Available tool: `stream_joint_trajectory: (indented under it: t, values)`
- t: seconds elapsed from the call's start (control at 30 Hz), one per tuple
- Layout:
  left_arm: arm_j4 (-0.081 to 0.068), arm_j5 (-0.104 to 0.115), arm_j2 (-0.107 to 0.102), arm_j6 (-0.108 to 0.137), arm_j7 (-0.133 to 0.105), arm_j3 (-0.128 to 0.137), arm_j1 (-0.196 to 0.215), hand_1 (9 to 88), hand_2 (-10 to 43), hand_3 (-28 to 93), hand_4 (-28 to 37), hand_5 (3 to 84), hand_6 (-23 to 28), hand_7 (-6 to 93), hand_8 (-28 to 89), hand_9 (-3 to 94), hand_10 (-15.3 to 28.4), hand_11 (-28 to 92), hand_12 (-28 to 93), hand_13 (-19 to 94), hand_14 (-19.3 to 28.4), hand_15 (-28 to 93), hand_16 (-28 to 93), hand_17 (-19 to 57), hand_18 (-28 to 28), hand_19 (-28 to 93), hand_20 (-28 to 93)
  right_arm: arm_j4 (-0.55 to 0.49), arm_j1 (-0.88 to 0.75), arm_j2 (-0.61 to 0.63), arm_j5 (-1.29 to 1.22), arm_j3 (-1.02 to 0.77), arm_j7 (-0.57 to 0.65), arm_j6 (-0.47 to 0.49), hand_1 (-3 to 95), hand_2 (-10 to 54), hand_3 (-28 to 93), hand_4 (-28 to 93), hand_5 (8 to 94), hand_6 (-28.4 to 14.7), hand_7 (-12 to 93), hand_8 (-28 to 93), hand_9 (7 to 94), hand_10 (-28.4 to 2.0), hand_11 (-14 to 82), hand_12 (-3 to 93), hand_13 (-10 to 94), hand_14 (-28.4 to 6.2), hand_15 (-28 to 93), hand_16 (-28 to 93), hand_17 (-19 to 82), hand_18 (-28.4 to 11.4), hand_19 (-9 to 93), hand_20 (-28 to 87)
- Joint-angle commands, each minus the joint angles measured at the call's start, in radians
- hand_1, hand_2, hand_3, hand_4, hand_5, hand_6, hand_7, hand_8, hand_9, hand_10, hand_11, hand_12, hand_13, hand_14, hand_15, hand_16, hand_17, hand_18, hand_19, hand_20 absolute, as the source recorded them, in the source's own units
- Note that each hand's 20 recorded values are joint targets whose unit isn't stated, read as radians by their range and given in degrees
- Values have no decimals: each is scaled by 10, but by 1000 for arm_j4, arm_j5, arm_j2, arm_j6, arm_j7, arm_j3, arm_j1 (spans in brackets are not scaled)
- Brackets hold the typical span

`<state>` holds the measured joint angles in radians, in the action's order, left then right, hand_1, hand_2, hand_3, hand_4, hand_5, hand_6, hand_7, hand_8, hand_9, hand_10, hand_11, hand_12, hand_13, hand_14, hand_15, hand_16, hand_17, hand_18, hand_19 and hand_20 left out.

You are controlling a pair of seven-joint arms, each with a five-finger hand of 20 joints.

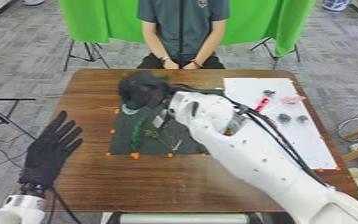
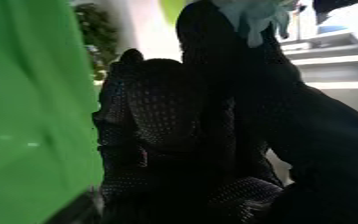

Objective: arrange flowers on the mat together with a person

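"Why is the left hand [image 1: 51, 147] out at the table's [image 1: 158, 190] nine o'clock?"

"Fingers straight, holding nothing, probably leaving room to work"

"And the right hand [image 1: 144, 90]?"

"Closed, pinching a pale flower [image 2: 257, 14] by the dark mat's [image 1: 191, 146] eleven o'clock corner, likely to place it near the green stem [image 1: 136, 135]"

"The pink flower [image 1: 292, 99]?"

"On the white sheet [image 1: 291, 145], at the table's two o'clock, presumably kept aside for later"

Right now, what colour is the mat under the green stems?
Dark grey mat; shows best in the head view.
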<state>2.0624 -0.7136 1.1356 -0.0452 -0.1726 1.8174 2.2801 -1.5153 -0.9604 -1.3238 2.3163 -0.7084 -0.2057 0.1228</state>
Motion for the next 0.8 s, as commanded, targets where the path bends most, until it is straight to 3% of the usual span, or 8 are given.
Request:
stream_joint_trajectory:
  t: [0.03, 0.07, 0.1, 0.3, 0.33, 0.53, 0.8]
  values:
    - [-24, 5, -41, 32, -18, -43, -42, 254, 25, 636, -226, 263, 8, 112, -85, 238, 101, 77, 141, 214, 116, 84, 58, -118, 216, 394, 85, 132, -23, -147, 72, -2, -23, 5, 539, -95, 798, -283, 723, 7, 463, 41, 900, -49, 161, 497, 837, -39, 643, 259, 371, -175, 804, 352]
    - [-5, 5, -40, 28, -20, -33, -20, 256, 26, 634, -224, 262, 9, 111, -85, 237, 100, 76, 141, 215, 114, 81, 58, -118, 217, 394, 86, 108, -37, -131, 83, 11, -2, 0, 539, -95, 798, -283, 723, 7, 464, 40, 901, -49, 161, 496, 837, -39, 644, 259, 371, -175, 804, 352]
    - [-4, 5, -44, 26, -23, -37, -18, 258, 25, 632, -221, 261, 9, 110, -85, 236, 99, 75, 141, 216, 113, 78, 59, -117, 216, 394, 86, 108, -47, -136, 110, 4, -3, 6, 540, -95, 795, -283, 722, 7, 464, 38, 901, -49, 160, 494, 838, -39, 644, 258, 372, -175, 803, 352]
    - [-11, 5, -58, 15, -22, -52, -34, 263, 14, 641, -210, 258, 15, 98, -81, 224, 91, 64, 138, 216, 101, 58, 60, -114, 215, 390, 87, 133, -62, -146, 242, -7, -18, 53, 542, -95, 787, -283, 716, 13, 461, 30, 898, -44, 154, 486, 836, -39, 646, 256, 370, -175, 799, 354]
    - [-16, 6, -57, 15, -13, -52, -42, 263, 12, 643, -209, 258, 15, 95, -80, 223, 90, 61, 137, 213, 98, 54, 61, -113, 214, 388, 87, 150, -67, -157, 271, -18, -34, 56, 543, -95, 786, -283, 715, 13, 462, 29, 898, -43, 154, 486, 835, -39, 646, 256, 369, -174, 798, 353]
    - [-21, 5, -61, 2, -7, -57, -53, 265, 4, 650, -214, 263, 23, 85, -68, 221, 93, 64, 140, 212, 97, 45, 69, -110, 212, 380, 90, 146, -97, -151, 290, 7, 10, 24, 542, -95, 781, -283, 711, 18, 462, 23, 898, -39, 148, 478, 834, -39, 647, 253, 367, -172, 795, 355]
    - [-29, 3, -69, -21, 41, -64, -80, 267, 3, 652, -216, 268, 27, 77, -65, 223, 93, 60, 137, 218, 97, 45, 71, -109, 214, 380, 93, 151, -139, -179, 314, 5, 60, -14, 542, -95, 761, -283, 676, 35, 484, 3, 887, -32, 136, 459, 822, -34, 659, 248, 359, -165, 789, 361]
